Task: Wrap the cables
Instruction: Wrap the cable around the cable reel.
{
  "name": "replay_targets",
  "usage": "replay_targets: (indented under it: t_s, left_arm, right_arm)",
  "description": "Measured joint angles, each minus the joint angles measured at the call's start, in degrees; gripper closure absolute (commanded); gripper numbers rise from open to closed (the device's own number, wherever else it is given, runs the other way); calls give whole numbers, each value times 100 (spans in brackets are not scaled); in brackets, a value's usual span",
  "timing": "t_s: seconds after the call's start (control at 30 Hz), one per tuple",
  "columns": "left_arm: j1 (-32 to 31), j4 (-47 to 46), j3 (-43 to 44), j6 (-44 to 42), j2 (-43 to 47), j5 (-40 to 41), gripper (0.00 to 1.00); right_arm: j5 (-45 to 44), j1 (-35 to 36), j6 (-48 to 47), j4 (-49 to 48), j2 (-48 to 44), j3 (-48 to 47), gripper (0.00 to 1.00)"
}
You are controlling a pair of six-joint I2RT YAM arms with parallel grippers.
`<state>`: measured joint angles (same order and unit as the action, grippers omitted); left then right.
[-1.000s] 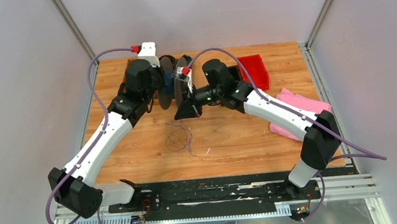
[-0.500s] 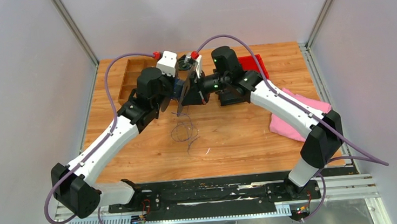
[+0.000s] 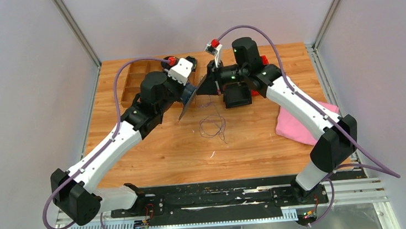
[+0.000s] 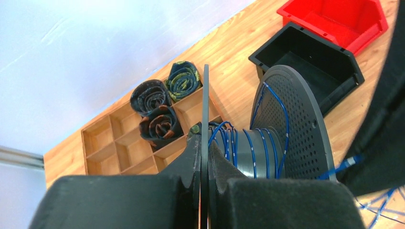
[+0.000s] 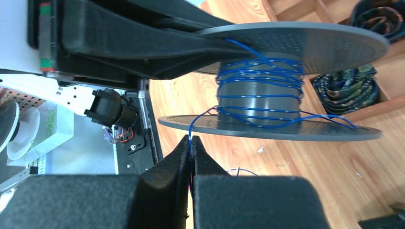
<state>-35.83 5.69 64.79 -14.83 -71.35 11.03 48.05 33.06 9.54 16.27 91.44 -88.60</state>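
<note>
- My top camera looks down from behind my bases, covering the whole table (image 3: 154, 152).
- My left wrist camera sits close to the spool (image 4: 298, 119), lower centre.
- My right wrist camera shares it, upper right.

Grey perforated plastic spool (image 4: 296, 119) above the wooden table's (image 3: 153, 146) back middle, thin dark blue cable (image 5: 260, 64) wound on it and looped on the table in front, compartmented wooden tray (image 3: 131, 82) holding small dark coiled bundles (image 4: 160, 126) back left, black plastic bin (image 3: 238, 96) just right, red plastic bin (image 4: 334, 19) behind that, pink cloth (image 3: 300, 127) far right.

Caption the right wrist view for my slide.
Right fingers pinch the blue cable feeding the grey spool, gripped by the left fingers.
</note>
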Motion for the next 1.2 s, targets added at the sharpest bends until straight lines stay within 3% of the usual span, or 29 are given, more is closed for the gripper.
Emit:
replay_targets:
  t_s: [0.63, 1.2]
  left_arm:
    - [-31, 46, 0, -293, 168, -785, 100]
    - [94, 487, 140, 424, 232, -1510, 100]
  right_arm:
    - [92, -1080, -566, 398, -166, -11, 99]
    - [-323, -1556, -1499, 542, -164, 560, 99]
